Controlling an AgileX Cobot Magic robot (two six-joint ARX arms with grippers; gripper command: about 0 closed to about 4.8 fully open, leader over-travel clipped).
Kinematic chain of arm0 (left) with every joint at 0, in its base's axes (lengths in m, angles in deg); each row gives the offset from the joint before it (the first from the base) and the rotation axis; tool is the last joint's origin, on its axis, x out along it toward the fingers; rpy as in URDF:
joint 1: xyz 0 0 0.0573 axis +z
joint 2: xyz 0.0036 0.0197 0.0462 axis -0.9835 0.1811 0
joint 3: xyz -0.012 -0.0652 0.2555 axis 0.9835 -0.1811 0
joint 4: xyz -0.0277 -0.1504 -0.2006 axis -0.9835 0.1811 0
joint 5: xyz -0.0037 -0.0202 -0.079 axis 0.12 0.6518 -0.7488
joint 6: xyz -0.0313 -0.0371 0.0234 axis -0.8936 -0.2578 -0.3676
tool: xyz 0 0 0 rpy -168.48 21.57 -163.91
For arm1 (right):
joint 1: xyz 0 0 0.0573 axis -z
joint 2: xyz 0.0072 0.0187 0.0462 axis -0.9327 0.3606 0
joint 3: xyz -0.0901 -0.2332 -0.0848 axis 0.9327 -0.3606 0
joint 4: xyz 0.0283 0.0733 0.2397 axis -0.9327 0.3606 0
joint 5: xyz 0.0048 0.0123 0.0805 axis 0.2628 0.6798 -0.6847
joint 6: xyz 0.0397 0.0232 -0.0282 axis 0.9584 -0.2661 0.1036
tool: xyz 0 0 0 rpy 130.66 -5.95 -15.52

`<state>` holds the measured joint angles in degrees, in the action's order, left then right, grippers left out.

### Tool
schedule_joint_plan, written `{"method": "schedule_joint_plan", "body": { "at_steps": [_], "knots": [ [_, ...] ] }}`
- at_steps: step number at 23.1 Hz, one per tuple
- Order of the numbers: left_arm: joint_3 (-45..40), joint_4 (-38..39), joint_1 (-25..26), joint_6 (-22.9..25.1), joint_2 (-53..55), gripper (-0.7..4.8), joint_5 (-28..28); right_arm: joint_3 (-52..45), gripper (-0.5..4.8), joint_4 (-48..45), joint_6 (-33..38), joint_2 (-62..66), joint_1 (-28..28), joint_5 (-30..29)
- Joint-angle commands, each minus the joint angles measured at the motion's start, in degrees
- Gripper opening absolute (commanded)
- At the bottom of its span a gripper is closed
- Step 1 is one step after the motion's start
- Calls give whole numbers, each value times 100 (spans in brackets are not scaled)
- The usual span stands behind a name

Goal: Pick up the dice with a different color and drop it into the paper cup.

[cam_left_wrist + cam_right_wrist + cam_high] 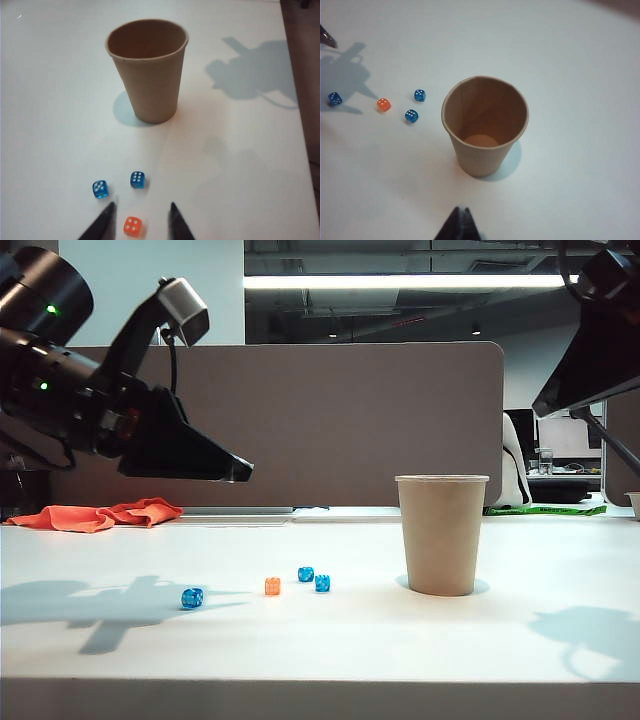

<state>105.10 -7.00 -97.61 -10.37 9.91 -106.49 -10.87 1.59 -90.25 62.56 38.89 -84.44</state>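
Note:
The orange dice with a different color (272, 586) lies on the white table left of the paper cup (441, 535), which stands upright and empty (485, 125). My left gripper (244, 470) hangs in the air above and to the left of the dice, open with nothing in it. In the left wrist view the orange dice (132, 226) shows between the spread fingers of my left gripper (142, 205), well below them on the table, with the cup (148, 70) beyond. My right gripper (461, 210) is shut and empty, high up near the cup. The right wrist view also shows the orange dice (383, 104).
Three blue dice lie around the orange one: one to its left (192, 597) and two close on its right (306, 574) (322, 583). An orange cloth (100, 513) lies at the table's back left. A grey partition (330, 420) stands behind the table.

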Motion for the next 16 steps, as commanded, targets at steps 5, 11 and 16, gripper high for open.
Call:
{"method": "schedule_joint_plan", "body": {
  "at_steps": [5, 11, 16],
  "knots": [
    [98, 326, 0, 50, 304, 157, -251, 28, -1, -70, 15, -4, -2, -7],
    [105, 459, 0, 304, 321, 163, -127, 28, -1, -70, 17, -4, -2, -7],
    [114, 439, -2, 302, 466, 162, -129, 28, -1, -70, 17, -4, -2, -7]
  ]
}}
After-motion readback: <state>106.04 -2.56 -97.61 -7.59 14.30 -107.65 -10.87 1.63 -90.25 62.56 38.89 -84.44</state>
